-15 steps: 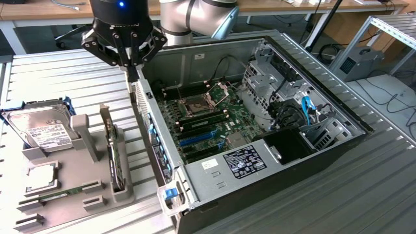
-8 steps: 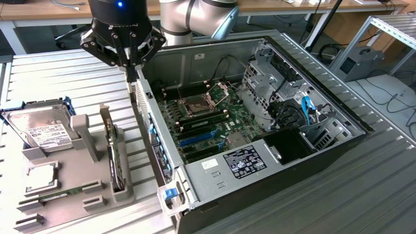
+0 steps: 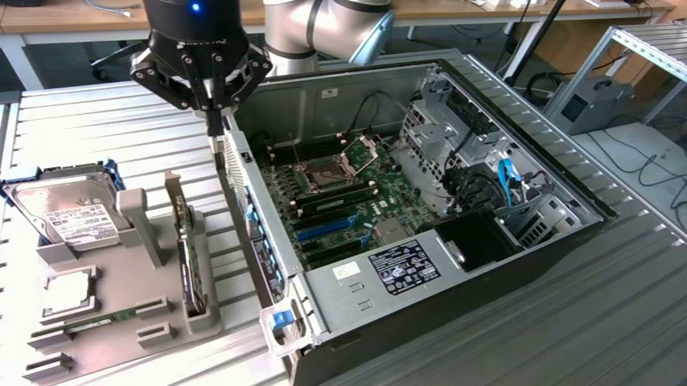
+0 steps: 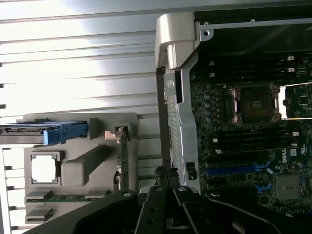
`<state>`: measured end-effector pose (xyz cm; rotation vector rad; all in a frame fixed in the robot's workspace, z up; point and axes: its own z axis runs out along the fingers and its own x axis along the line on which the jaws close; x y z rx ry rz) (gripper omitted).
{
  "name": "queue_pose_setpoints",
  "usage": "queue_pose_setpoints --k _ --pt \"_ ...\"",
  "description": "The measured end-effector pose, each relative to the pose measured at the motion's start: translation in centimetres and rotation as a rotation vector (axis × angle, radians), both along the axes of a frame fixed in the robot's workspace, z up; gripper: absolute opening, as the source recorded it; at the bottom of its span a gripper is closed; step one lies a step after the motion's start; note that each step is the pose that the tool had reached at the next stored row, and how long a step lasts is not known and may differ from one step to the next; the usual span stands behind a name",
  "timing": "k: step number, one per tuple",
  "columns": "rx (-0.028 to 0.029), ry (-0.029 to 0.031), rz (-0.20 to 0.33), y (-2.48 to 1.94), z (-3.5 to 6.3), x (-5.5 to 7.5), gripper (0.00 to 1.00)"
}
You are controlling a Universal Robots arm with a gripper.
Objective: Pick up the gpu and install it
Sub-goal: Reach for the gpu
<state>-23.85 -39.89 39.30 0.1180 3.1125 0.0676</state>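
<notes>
One gripper (image 3: 218, 121), fingers pressed together, is hanging just over the rear wall of the computer case (image 3: 256, 217), gpu (image 3: 191, 261) standing on edge in a holder (image 3: 137, 221) beside it.

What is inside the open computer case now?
A motherboard with its processor socket, blue expansion slots, a labelled power supply and blue cables by the drive cage. The gpu is not inside; it stands in the grey holder. The power supply covers whatever lies under it.
</notes>
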Motion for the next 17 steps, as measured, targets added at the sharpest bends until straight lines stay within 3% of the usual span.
queue_pose_setpoints --k 17 --pt "0.0000 0.0000 0.000 0.00 -0.01 -0.66 0.11"
